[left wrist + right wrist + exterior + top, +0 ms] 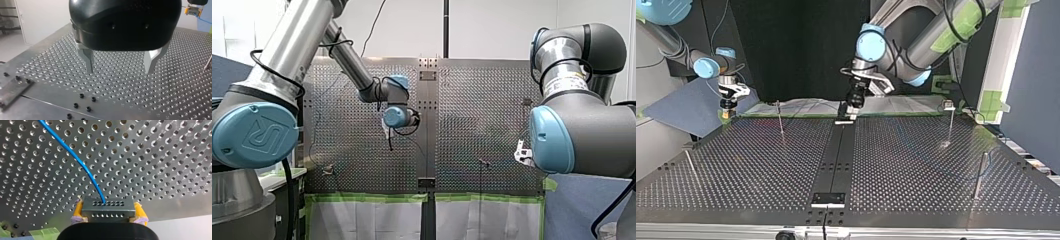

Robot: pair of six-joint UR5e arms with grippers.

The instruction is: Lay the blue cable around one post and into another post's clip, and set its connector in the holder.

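Observation:
In the right wrist view my right gripper [108, 205] is shut, its yellow pads [78, 210] clamping a grey connector block [110, 213]. The blue cable [82, 165] leaves the block and runs ahead over the perforated plate. At the top view's left this gripper [727, 111] hangs by the table's far corner. My left gripper [119, 71] stands open just above the plate, nothing between its metal fingers [88, 61]. It hovers over the centre strip at the top view's far edge [850, 111]. The left wrist view also shows my right gripper [193, 10] far off, with the cable [203, 20].
Thin posts stand on the table [761, 165]: one at the far left [780, 120], one with a clip on top at the far right [950, 120], one at the near right [980, 172] and a leaning one at the near left [690, 165]. A small bracket [828, 199] sits on the centre strip.

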